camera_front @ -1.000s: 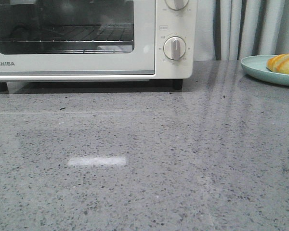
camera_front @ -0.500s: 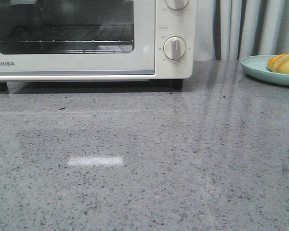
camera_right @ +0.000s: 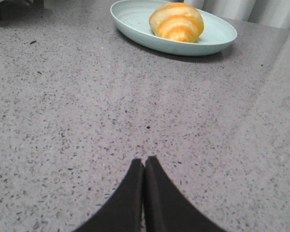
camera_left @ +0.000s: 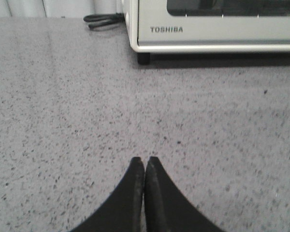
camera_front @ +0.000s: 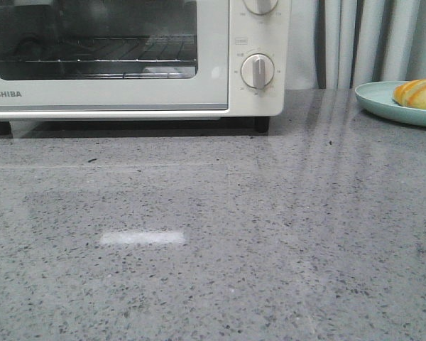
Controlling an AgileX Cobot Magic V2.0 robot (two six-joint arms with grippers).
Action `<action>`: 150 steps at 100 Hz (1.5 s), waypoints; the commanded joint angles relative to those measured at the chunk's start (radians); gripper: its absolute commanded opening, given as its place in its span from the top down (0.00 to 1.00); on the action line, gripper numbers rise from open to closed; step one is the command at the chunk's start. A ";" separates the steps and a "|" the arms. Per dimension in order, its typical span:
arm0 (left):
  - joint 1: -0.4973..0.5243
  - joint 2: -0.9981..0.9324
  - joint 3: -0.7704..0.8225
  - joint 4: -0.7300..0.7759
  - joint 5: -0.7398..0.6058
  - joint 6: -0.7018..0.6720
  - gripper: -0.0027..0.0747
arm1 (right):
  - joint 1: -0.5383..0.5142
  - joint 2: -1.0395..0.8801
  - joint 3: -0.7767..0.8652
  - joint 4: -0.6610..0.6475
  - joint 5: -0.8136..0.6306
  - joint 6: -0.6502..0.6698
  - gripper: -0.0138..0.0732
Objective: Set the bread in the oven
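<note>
Evidently unstarted — nothing yet moved.
Striped golden-orange bread [camera_right: 177,21] sits on pale green oval plate [camera_right: 135,24], far right; white Toshiba toaster oven [camera_front: 220,64] far left, door shut. Left gripper [camera_left: 144,164] and right gripper [camera_right: 144,164] — fingers pressed together, empty.

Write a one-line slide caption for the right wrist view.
Right claw shut and empty above the grey speckled counter, facing the striped bread on its pale green plate.

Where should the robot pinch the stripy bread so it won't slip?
Probably across the fat middle of the bread, coming down from above. It lies on its side in the plate, whose raised rim blocks a low sideways approach, and its ends taper.
</note>
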State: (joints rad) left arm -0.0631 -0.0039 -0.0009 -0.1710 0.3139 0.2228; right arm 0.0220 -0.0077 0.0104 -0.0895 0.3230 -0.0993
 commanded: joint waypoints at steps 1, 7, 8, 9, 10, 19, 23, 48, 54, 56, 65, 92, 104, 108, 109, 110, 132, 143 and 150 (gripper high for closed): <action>0.003 -0.030 0.025 -0.084 -0.140 -0.010 0.99 | -0.008 -0.021 0.012 -0.012 -0.138 -0.011 0.90; 0.003 -0.030 0.025 -0.204 -0.191 -0.010 0.99 | -0.008 -0.021 0.012 -0.012 -0.246 -0.011 0.90; 0.003 -0.030 0.024 -0.221 -0.201 -0.010 0.99 | -0.008 -0.021 0.012 -0.012 -0.262 -0.011 0.90; 0.003 -0.030 0.024 -0.253 -0.207 -0.010 0.99 | -0.008 -0.021 0.012 -0.010 -0.295 -0.011 0.90; 0.003 -0.030 0.024 -0.269 -0.213 -0.010 0.99 | -0.008 -0.021 0.012 -0.005 -0.312 -0.011 0.90; 0.003 -0.030 0.024 -0.534 -0.287 -0.010 0.99 | -0.008 -0.021 0.012 0.038 -0.544 -0.005 0.90; 0.003 -0.030 0.024 -0.611 -0.306 -0.010 0.99 | -0.008 -0.021 0.012 0.065 -0.619 -0.003 0.90; 0.003 -0.030 0.021 -0.973 -0.314 -0.010 0.99 | -0.008 -0.021 -0.017 0.440 -0.585 0.011 0.90; 0.001 -0.030 0.008 -0.970 -0.296 -0.002 0.99 | -0.008 -0.021 -0.031 0.539 -0.500 0.011 0.90; 0.001 -0.030 0.000 -0.970 -0.284 0.003 0.99 | -0.008 -0.021 -0.037 0.559 -0.487 0.011 0.90; 0.001 -0.028 -0.050 -0.934 -0.231 0.075 0.99 | -0.008 -0.021 -0.070 0.582 -0.445 0.011 0.90; 0.001 0.194 -0.346 -0.754 -0.025 0.360 0.99 | -0.008 0.127 -0.255 0.556 -0.066 -0.011 0.90; 0.001 0.381 -0.504 -0.754 0.061 0.475 0.99 | -0.008 0.241 -0.326 0.545 -0.051 -0.068 0.90; 0.001 0.446 -0.557 -0.754 0.079 0.506 0.99 | -0.008 0.276 -0.354 0.535 -0.056 -0.068 0.90; 0.001 0.456 -0.566 -0.754 0.082 0.510 0.99 | -0.008 0.281 -0.359 0.533 -0.056 -0.068 0.90; 0.001 0.476 -0.574 -0.754 0.084 0.519 0.99 | -0.008 0.292 -0.368 0.531 -0.056 -0.068 0.90; -0.125 0.713 -0.781 -0.754 -0.025 0.665 0.99 | 0.031 0.333 -0.422 0.522 -0.136 -0.068 0.90; -0.198 0.842 -0.863 -0.754 -0.050 0.682 0.99 | 0.040 0.333 -0.422 0.522 -0.119 -0.068 0.90; -0.230 0.924 -0.908 -0.754 -0.062 0.682 0.99 | 0.040 0.333 -0.422 0.522 -0.105 -0.068 0.90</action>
State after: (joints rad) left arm -0.2523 0.8344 -0.8272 -0.9050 0.3144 0.8913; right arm 0.0604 0.3088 -0.3740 0.4381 0.2752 -0.1582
